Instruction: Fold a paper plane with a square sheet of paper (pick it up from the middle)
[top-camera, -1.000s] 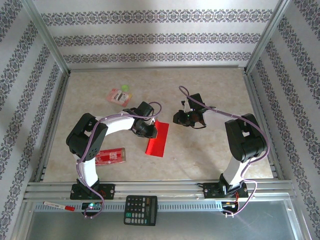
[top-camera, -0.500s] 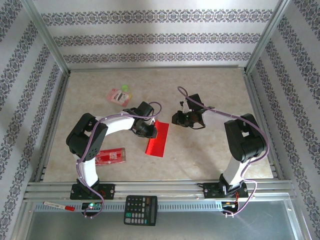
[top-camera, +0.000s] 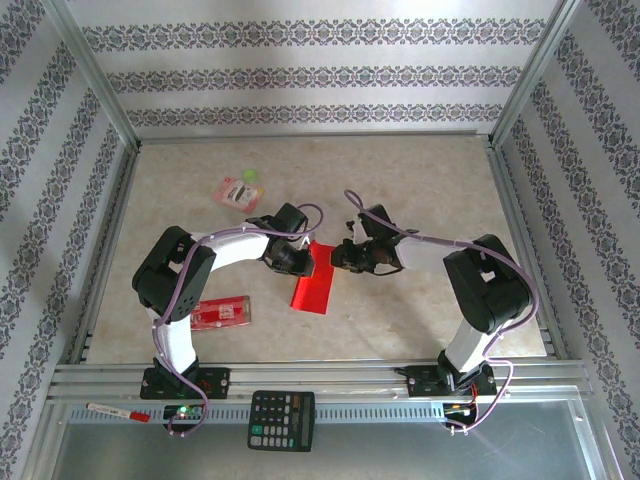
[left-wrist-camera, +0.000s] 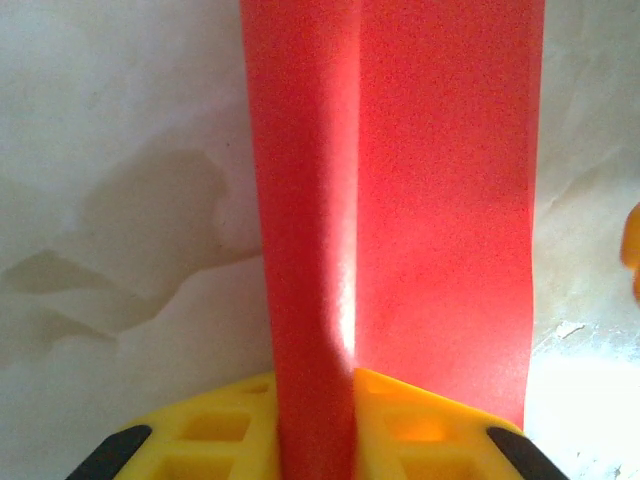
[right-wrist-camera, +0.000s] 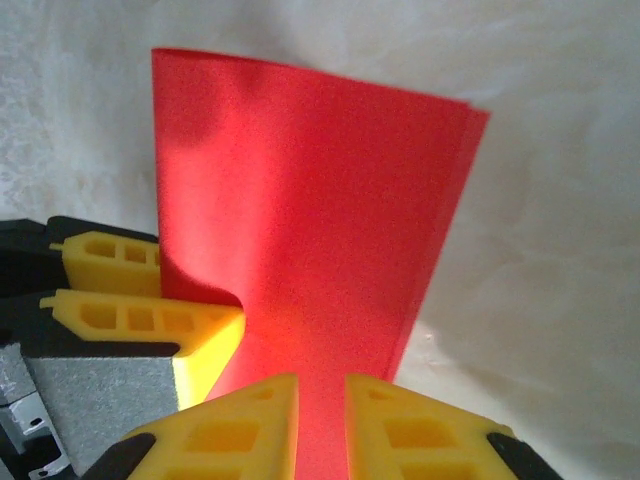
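STEP: early fold | bright red thin paper sheet (top-camera: 311, 285), doubled to a strip, on the bench (top-camera: 430, 180) | left jaws clamped on it, right jaws still open over it | NEXT: likely an aligned crease.

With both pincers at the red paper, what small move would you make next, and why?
Probably close the right pincer firmly. The folded paper runs between its jaws, beside the left pincer, which pinches the same sheet. The right one has not clamped yet, so secure it before folding.
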